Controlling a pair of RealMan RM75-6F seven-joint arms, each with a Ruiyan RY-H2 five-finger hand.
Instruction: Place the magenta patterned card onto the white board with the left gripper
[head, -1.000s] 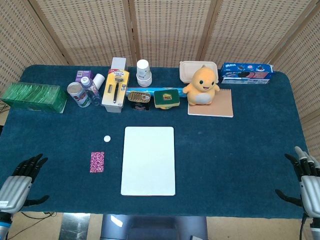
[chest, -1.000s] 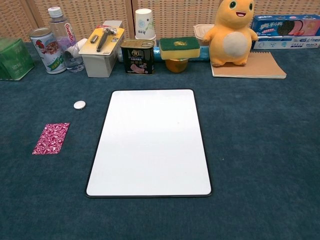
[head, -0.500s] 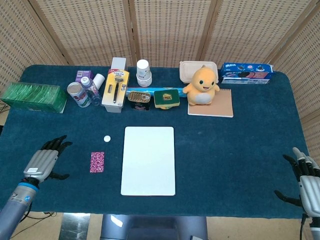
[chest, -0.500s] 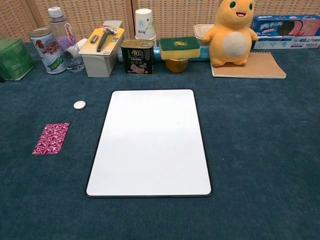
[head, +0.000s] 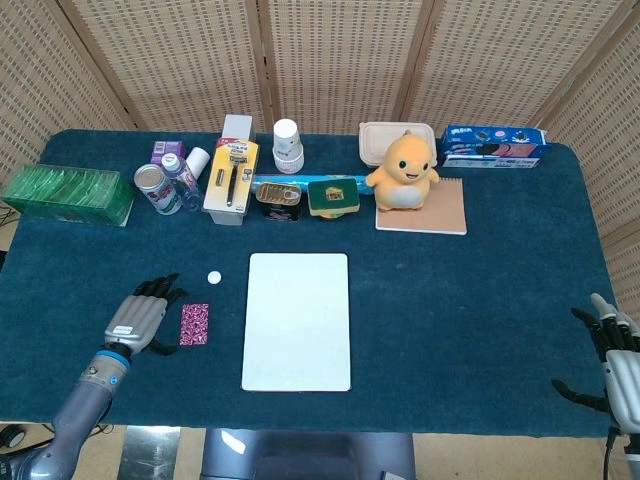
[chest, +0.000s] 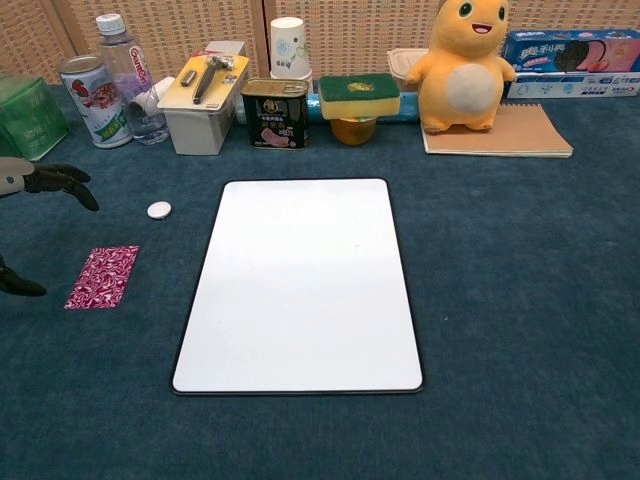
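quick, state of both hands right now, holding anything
Left hand: open, fingers spread, holding nothing, just left of the magenta patterned card.
Right hand: open, holding nothing, at the blue table's right edge.

head: high, looking down | chest: low, closer | shared: white board (head: 297, 320)
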